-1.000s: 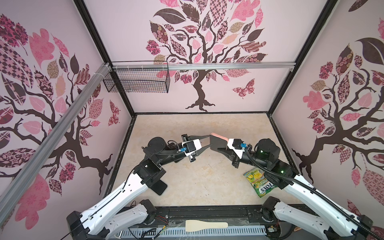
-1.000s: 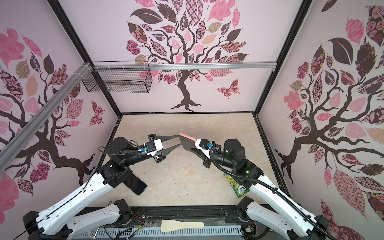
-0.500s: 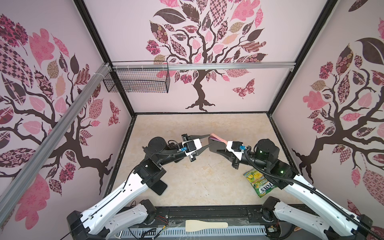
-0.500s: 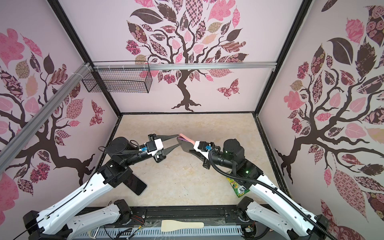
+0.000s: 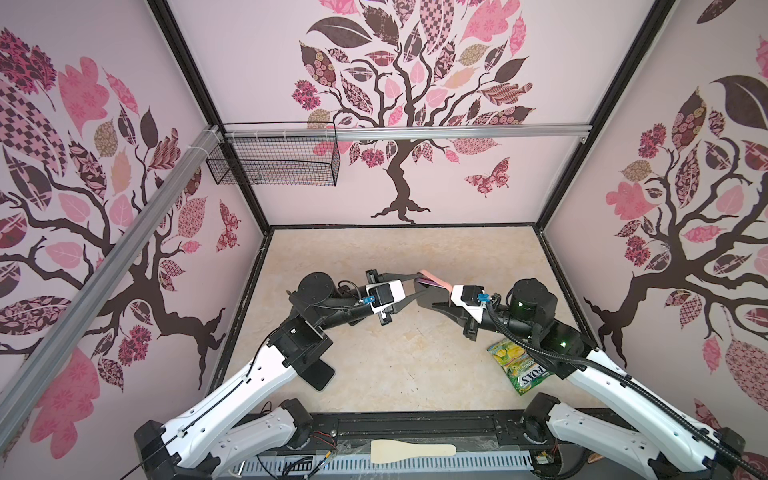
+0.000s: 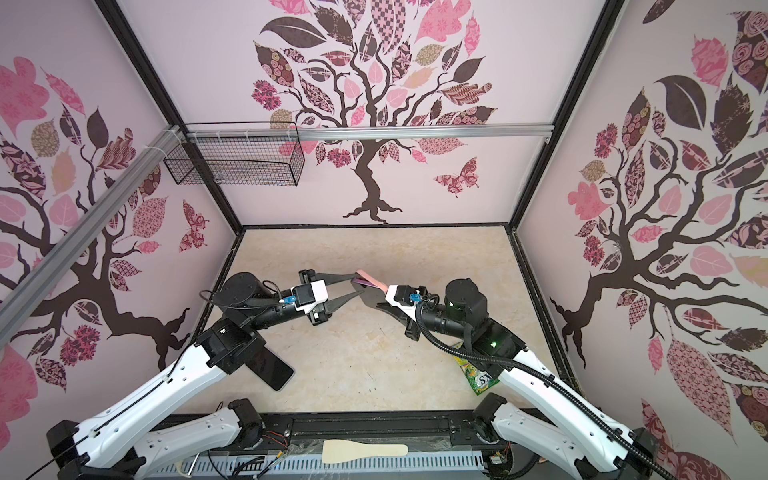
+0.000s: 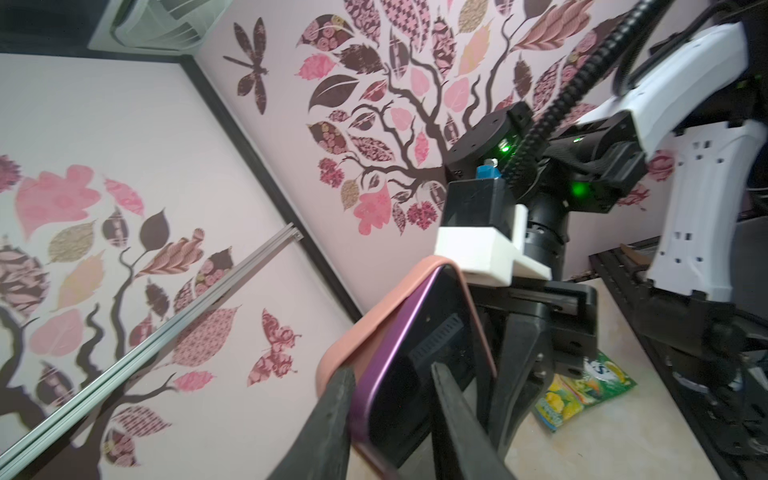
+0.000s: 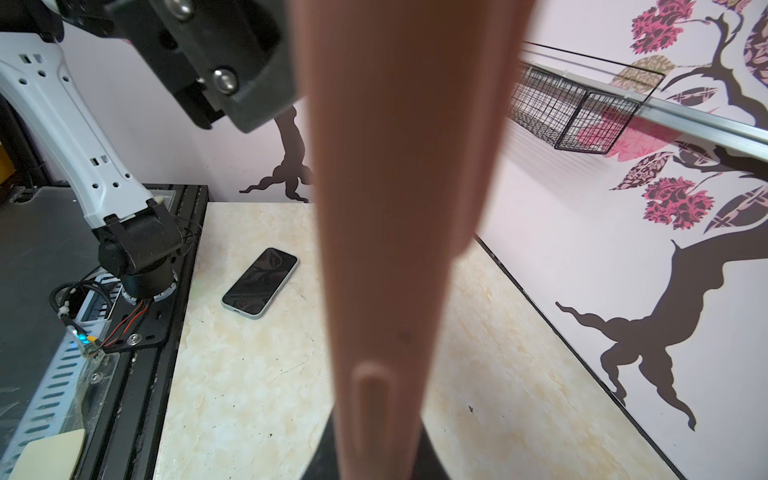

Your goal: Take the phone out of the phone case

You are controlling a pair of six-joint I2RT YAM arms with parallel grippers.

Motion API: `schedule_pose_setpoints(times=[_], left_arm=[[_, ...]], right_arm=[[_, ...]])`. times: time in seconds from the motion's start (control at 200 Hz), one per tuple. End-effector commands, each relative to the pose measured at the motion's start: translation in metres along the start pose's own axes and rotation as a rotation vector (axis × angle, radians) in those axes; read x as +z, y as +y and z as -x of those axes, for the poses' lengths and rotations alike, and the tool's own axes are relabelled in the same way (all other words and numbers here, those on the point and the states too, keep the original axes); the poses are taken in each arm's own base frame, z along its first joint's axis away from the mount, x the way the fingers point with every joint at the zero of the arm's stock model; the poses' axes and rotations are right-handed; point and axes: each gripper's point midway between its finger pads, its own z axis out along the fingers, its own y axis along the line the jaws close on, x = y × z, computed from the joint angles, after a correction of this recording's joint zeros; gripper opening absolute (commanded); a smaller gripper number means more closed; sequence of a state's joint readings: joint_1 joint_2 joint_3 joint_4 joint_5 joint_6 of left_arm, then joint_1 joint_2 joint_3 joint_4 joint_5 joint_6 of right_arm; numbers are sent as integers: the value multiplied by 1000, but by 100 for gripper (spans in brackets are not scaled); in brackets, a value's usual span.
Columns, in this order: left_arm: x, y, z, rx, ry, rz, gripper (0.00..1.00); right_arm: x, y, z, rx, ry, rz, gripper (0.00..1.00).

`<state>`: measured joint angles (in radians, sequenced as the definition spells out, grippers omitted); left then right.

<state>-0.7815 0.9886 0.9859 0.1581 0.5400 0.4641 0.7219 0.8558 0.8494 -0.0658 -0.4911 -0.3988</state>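
**Student:** What does the right gripper [image 5: 439, 296] carry?

**Instructor:** Its jaws are clamped on one end of the salmon-pink, soft-edged phone case [image 5: 435, 281]. It holds the case in the air above the cream, marble-patterned tabletop [image 5: 374, 257]. In the right wrist view the case [image 8: 407, 208] rises edge-on from between the dark fingers and shows one raised side button.

**Student:** Where is the phone?

**Instructor:** The purple-framed, dark-screened phone [image 7: 417, 345] sits in the case. The case wraps the corner farthest from the left gripper [image 7: 388, 372]. At the nearest corner, the pink rim has parted from the purple frame.

**Student:** And that gripper's jaws?

**Instructor:** They stand part-way apart, astride the loosened edge. One black finger [image 7: 332, 415] is wedged between case and frame, and the other lies across the screen. Whether they press on the phone cannot be told. In both top views the two grippers meet tip to tip near the middle of the table.

**Student:** What else is present?

**Instructor:** A second smartphone [image 8: 259, 282], black-screened with a pale frame, lies flat near the left arm's base. A green-and-yellow sweet packet [image 5: 517, 365] lies partly under the right arm. A pale wooden spatula [image 5: 411, 451] rests on the front rail. A black wire basket [image 5: 274, 160] hangs from the rail on the back wall.
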Motion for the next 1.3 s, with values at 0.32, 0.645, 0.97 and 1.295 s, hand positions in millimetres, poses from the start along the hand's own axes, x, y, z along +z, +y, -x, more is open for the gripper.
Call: schedule_pose_setpoints(times=[0.32,0.645,0.97,1.295], left_arm=[[-7,-69,-1,-245,-29,-399,30],[-2,-77,-8,-410,-102,-434,31],[1,-90,-30,-468,-52,-440,24],[-3,-76,-24,-374,-34,-351,0]], right_arm=[[-31,38,79,-172,-299,144,0],[-58,46,127,-180,-508,174,0],[-61,44,135,-190,-532,165,0],[-47,37,99,-154,-383,111,3]])
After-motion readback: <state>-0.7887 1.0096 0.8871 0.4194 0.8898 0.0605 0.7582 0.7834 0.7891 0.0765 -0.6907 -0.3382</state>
